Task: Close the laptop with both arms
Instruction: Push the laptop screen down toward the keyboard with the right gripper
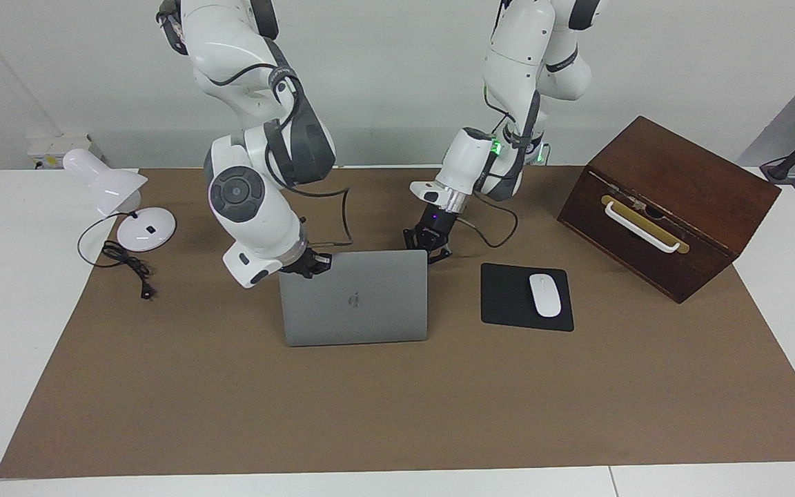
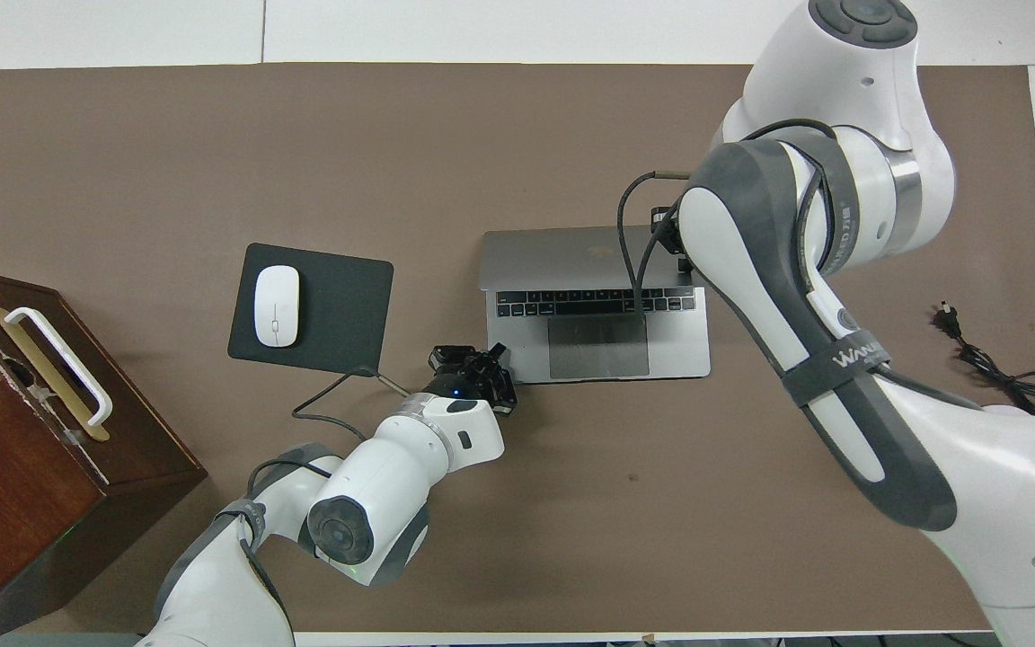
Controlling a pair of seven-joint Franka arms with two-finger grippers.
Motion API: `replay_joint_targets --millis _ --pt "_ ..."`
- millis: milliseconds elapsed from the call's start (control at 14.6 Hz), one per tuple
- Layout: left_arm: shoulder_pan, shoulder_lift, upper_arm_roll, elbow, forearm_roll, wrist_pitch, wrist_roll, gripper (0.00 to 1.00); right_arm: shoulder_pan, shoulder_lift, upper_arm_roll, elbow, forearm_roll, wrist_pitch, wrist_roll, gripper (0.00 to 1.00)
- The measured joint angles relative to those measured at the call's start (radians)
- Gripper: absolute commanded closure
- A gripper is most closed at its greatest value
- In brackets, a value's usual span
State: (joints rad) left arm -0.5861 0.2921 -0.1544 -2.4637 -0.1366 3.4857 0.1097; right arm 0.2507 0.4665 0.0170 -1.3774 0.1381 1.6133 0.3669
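— On the brown mat [image 1: 397, 407] at the middle of the bench [image 1: 11, 310], what stands there?

— The laptop [image 1: 354, 297], open, its lid tilted forward over the base with the logo facing away from the robots and the keyboard [image 2: 596, 302] toward them.

— Where is the right gripper [image 1: 306, 264]?

— At the lid's top corner toward the right arm's end of the bench. It looks to be touching that edge, but whether its fingers are apart or together I cannot tell; in the overhead view the arm's own forearm covers most of it.

— And the left gripper [image 1: 428, 241]?

— Just beside the laptop's other side, low by the corner of the base nearest the robots. In the overhead view it sits right at that corner [image 2: 474, 366]. Whether it touches the laptop, I cannot tell; its fingers are together.

— What else lies on the bench?

— A black mouse pad [image 1: 513, 297] with a white mouse [image 1: 545, 295] on it, beside the laptop toward the left arm's end. Further toward that end stands a dark wooden box [image 1: 666, 207] with a white handle [image 1: 639, 226]. At the right arm's end, a white desk lamp [image 1: 111, 190] with its black cord [image 1: 128, 266] trailing onto the mat.
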Motion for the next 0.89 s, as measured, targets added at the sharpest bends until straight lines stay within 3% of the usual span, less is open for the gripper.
replay_joint_targets --millis 891 --pt "0.000 0.000 0.000 0.000 0.000 0.001 0.000 1.00 0.000 -0.016 0.000 -0.109 0.000 0.073 0.000 1.00"
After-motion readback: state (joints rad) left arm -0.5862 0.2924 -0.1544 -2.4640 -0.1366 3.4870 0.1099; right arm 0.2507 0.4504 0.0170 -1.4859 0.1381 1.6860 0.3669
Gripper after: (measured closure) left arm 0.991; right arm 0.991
